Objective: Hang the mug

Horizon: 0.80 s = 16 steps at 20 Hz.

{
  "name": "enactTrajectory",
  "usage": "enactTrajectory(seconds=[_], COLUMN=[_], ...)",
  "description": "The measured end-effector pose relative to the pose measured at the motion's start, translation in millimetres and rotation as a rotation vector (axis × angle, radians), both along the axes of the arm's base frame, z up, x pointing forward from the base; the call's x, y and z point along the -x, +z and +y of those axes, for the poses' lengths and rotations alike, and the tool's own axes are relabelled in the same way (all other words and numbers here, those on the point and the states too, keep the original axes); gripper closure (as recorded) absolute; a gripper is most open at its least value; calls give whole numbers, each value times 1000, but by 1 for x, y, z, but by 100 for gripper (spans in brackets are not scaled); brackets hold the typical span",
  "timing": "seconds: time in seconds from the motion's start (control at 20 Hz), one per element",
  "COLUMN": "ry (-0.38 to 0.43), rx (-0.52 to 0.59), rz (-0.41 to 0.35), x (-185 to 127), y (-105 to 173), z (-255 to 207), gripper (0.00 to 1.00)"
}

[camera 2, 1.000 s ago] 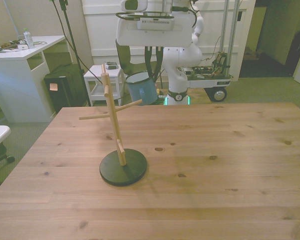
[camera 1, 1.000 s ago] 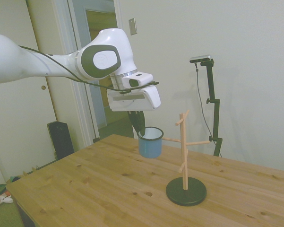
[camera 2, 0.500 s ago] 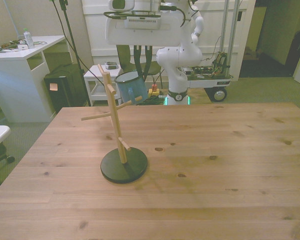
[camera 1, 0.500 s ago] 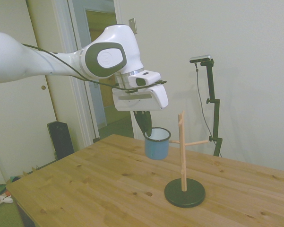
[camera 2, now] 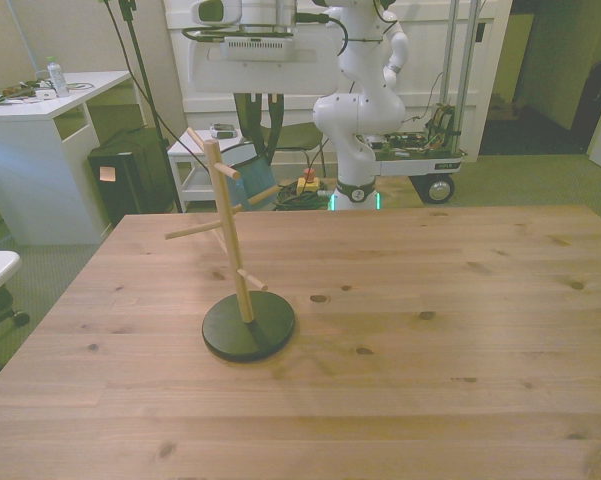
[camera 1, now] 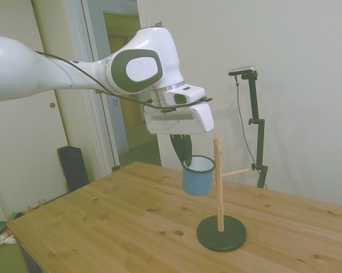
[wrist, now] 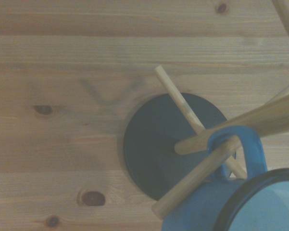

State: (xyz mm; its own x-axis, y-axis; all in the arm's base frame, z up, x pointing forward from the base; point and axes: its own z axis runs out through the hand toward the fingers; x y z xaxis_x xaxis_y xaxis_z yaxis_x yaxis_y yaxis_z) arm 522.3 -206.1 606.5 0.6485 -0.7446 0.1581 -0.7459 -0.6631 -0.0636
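Nearly done: mug point(camera 1: 198, 176) handle point(wrist: 235, 149) threaded on rack point(camera 1: 219, 187) peg point(wrist: 194, 175), fingers point(camera 1: 182, 149) clamped on rim; release left.

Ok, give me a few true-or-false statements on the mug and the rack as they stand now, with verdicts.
1. The small light-blue enamel mug rests on the wooden table. False: it is held above it.
2. A peg of the wooden mug tree passes through the mug's loop handle. True, by the wrist view.
3. The mug tree stands on a round black base. True.
4. The gripper has its jaws off the mug. False: they grip its rim.
5. The mug hangs upside down. False: its mouth faces up.
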Motion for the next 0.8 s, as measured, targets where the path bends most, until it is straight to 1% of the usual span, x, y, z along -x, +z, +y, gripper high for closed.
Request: enactTrajectory(seconds=[0.2, 0.8], ry=[1, -8], rx=[-2, -2], rz=[11, 10], x=[-3, -3], y=[-6, -6], z=[0, 1], gripper=[0, 0])
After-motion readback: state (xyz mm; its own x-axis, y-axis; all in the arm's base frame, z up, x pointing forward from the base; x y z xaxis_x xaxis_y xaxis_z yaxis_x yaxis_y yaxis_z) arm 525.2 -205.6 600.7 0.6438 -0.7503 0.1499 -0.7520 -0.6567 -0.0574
